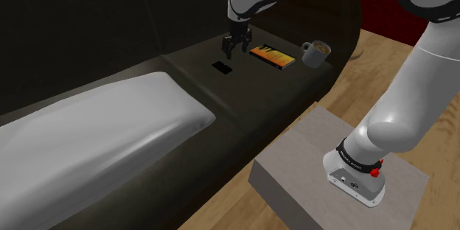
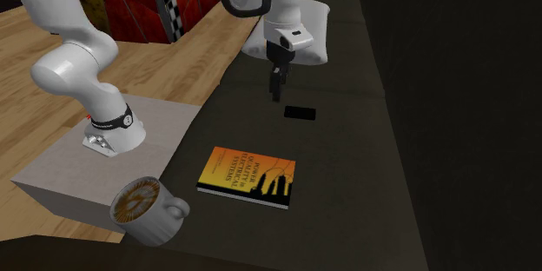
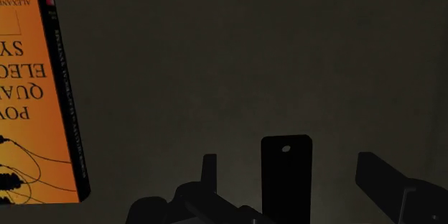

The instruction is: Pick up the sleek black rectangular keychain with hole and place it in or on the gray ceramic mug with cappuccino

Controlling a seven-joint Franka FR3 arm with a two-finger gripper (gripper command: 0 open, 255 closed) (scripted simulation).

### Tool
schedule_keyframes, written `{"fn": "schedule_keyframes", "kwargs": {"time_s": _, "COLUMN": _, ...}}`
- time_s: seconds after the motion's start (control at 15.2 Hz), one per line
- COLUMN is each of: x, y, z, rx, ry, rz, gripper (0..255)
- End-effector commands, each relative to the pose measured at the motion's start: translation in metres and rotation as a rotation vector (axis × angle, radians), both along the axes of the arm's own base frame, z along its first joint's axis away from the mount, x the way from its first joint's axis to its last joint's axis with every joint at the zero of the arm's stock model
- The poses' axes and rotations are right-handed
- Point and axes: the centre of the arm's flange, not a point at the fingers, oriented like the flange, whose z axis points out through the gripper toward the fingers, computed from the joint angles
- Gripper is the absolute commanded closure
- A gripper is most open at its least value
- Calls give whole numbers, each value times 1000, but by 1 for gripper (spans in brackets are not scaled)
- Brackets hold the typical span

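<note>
Pincer (image 1: 236,53) hanging above a dark sofa (image 1: 280,92) seat, fingers spread wide, gripping nothing. Just below it and toward the shoulder view's left, flat on the seat: the keychain (image 1: 220,67), a small black rectangle. In the wrist view, keychain (image 3: 286,183) lying in the gap between the 2 fingers (image 3: 380,176), touching neither, a small hole visible near 1 short end; pincer (image 3: 287,161) open well beyond the keychain's width. In the second exterior view, pincer (image 2: 276,95) pointing straight down just beside the keychain (image 2: 300,113), raised off the seat. Next along the seat, a book (image 1: 272,57) with an orange cover and a black skyline, lying flat, near the keychain but apart from it; same book (image 3: 32,100) off to 1 side of the fingers in the wrist view. Beyond the book, by the seat's edge, the mug (image 1: 313,59): grey, upright, holding a brown foamy drink, well apart from the keychain. In the second exterior view, mug (image 2: 152,226) near a corner of the book (image 2: 248,176). White cushion (image 1: 96,140) on the sofa at the shoulder view's left. Stand (image 1: 295,169) on a wooden floor beside the sofa.
</note>
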Motion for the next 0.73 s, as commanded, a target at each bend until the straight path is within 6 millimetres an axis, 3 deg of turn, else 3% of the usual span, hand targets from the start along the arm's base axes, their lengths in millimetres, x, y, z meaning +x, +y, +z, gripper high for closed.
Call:
{"fn": "schedule_keyframes", "kwargs": {"time_s": 0.0, "x": 20, "y": 9, "z": -17, "rx": 1, "ry": 1, "rz": 3, "gripper": 0}}
{"fn": "schedule_keyframes", "kwargs": {"time_s": 0.33, "x": 66, "y": 29, "z": -51, "rx": 3, "ry": 3, "rz": 8, "gripper": 0}}
{"fn": "schedule_keyframes", "kwargs": {"time_s": 0.66, "x": 66, "y": 28, "z": -78, "rx": 3, "ry": 3, "rz": 8, "gripper": 0}}
